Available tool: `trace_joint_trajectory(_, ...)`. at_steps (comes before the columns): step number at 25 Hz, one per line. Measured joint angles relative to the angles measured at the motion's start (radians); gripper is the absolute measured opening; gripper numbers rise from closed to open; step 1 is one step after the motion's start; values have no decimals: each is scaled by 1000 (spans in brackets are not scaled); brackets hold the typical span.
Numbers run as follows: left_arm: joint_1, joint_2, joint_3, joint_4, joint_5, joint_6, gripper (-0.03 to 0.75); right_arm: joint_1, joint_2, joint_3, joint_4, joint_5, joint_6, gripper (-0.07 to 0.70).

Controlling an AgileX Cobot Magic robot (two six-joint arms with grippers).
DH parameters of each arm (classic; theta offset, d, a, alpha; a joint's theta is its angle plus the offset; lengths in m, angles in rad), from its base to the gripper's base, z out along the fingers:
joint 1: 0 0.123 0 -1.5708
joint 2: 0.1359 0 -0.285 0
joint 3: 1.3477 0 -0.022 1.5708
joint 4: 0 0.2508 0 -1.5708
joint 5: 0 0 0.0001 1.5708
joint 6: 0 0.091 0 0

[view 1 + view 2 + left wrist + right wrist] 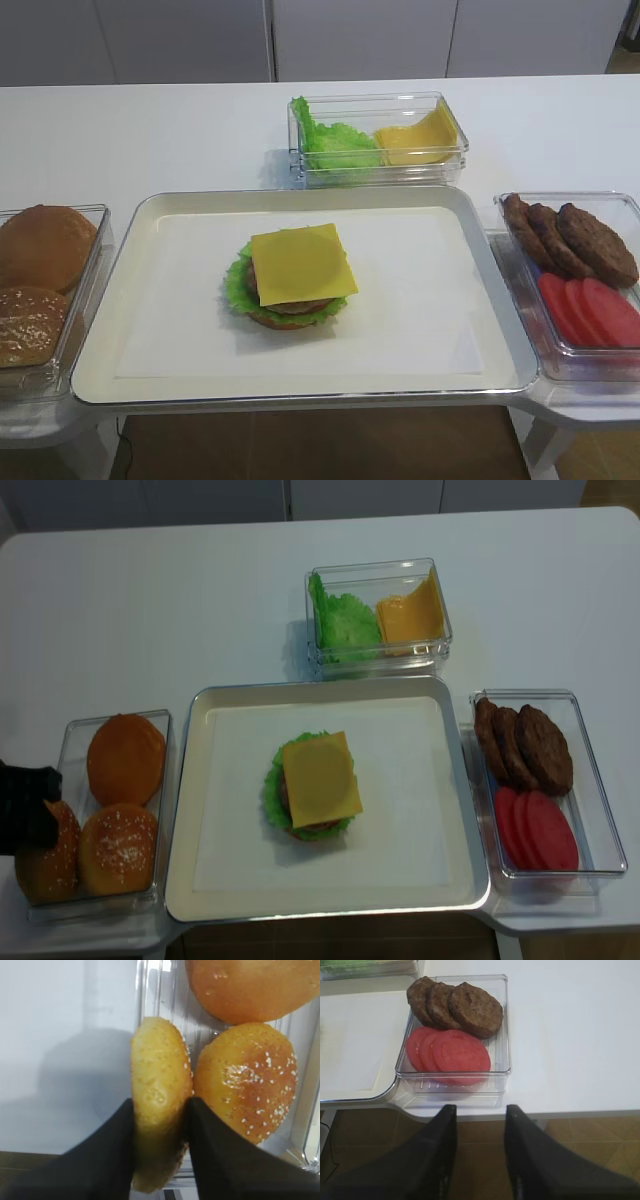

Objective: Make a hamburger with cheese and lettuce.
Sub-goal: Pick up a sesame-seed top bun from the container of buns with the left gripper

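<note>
Unfinished round hamburger (292, 285) sits mid-tray (180, 300), flat; square pale-yellow cheese slice (301, 263) on top, frilly green lettuce (238, 288) fringing it. Left gripper (160, 1125) clamps a sesame bun (159, 1110) on edge. Right gripper (480, 1130) jaws parted, holding nothing.

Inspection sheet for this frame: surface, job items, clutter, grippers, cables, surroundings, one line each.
Surface: white table carrying a metal tray lined with white paper.
Job's things: hamburger on the tray, built up to lettuce, patty and cheese; no top bun yet.
Clutter: bun bin left; bin of loose lettuce and cheese behind; bin of patties and tomato slices right.
Grippers: left gripper shut on a sesame bun held on edge; right gripper open, empty, off the table edge.
Cables: a thin dark cable under the table's front edge.
Surroundings: white cabinet fronts behind, brown floor.
</note>
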Motion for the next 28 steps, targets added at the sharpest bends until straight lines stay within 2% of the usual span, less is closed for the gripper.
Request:
trace_joint_trajectory(12,0,-4,0,-5,6,0,222,0,0,0,0,0,2,266)
trace_joint_trajectory(17,0,-15,0,-10,25,0,190,0,0,0,0,0,2,266)
trace_joint_trajectory(28,0,-61,0,-22,40,0,186,0,0,0,0,0,2,266)
